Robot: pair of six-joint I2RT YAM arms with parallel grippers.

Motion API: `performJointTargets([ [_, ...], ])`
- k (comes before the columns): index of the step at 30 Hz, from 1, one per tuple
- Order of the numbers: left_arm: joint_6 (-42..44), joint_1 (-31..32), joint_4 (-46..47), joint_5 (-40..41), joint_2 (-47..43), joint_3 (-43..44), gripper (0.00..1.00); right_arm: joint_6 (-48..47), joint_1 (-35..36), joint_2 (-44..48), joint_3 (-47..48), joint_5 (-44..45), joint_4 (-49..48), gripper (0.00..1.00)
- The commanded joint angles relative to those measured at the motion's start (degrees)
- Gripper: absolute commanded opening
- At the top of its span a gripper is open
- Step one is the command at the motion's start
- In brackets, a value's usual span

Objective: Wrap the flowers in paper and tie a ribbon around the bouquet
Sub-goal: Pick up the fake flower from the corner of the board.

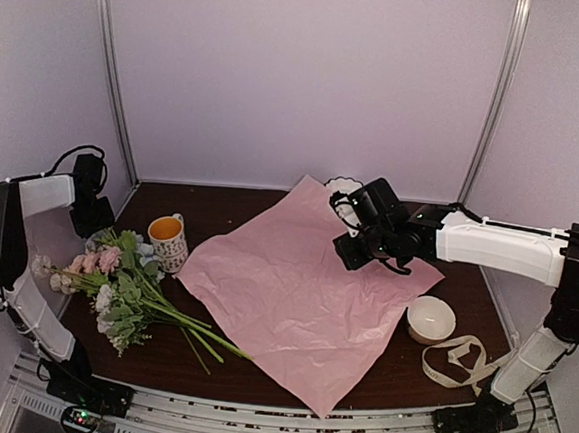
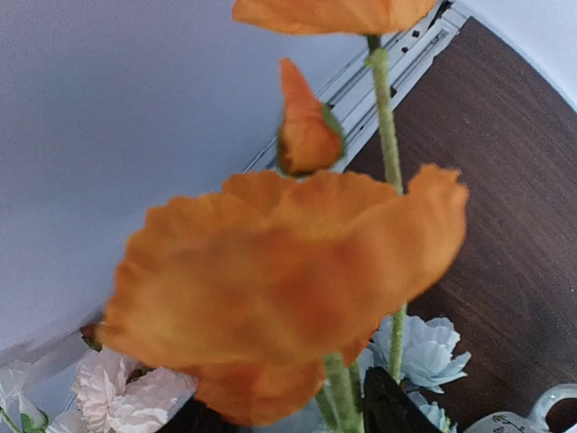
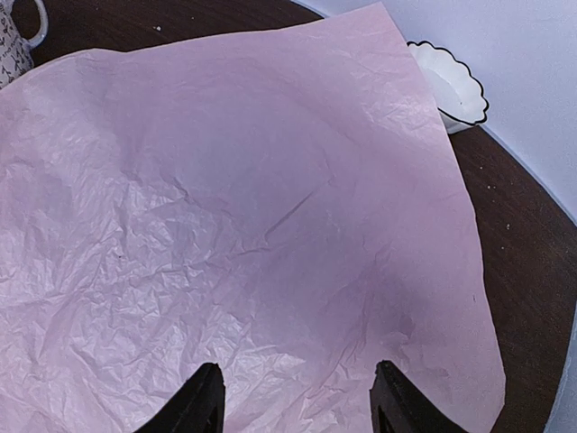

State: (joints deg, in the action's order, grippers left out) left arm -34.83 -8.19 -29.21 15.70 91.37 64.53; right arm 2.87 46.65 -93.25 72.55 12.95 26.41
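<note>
Dark desk (image 1: 240,208). Mid-desk lay paper (image 1: 299,287), flat, pink up, ready for stems. Over it hung my right claw (image 3: 299,401), jaws apart, empty. At left, flowers (image 1: 123,289) by mug (image 1: 170,242); my left claw (image 2: 293,413) among blooms, half open, whether closing impossible to tell. Far right, ribbon (image 1: 459,360).

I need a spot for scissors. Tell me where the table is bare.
Table bare: far strip behind the mug, up to the paper; near edge between the flowers and the paper's corner. Crowded: near right, with round bowl and ribbon.
</note>
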Motion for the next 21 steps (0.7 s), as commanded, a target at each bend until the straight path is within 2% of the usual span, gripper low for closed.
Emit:
performJointTargets([
  [1, 0.85, -0.15, 0.98, 1.55, 1.66, 2.62, 0.42, -0.26, 0.53, 0.17, 1.03, 1.67, 1.18, 0.56],
  [2, 0.73, -0.11, 0.95, 1.56, 1.42, 2.62, 0.31, -0.24, 0.48, 0.17, 1.09, 1.79, 1.30, 0.56],
  [4, 0.36, -0.13, 0.94, 0.96, -0.28, 2.40, 0.03, -0.15, 0.61, 0.26, 1.25, 1.81, 1.59, 0.56],
  [5, 0.32, -0.15, 1.17, 0.79, -1.80, 2.10, 0.00, -0.11, 0.60, 0.21, 1.35, 1.80, 1.77, 0.56],
  [8, 1.58, -0.13, 1.43, 2.76, -7.42, 1.78, 0.00, -0.15, 0.79, 0.31, 1.60, 1.73, 1.88, 0.57],
  [13, 8.39, 0.29, 1.42, 5.79, -17.34, 4.43, 0.00, 0.01, 1.18, 0.28, 2.26, 0.79, 1.64, 0.57],
  [19, 26.24, 6.58, 12.86, 2.46, -28.16, 5.11, 0.00, 0.20, 1.63, 1.18, 2.98, -2.03, 0.73, 0.57],
  [21, 29.40, 8.14, 17.23, -1.49, -31.82, 4.72, 0.00, 0.20, 1.67, 1.81, 2.99, -3.01, 0.22, 0.57],
])
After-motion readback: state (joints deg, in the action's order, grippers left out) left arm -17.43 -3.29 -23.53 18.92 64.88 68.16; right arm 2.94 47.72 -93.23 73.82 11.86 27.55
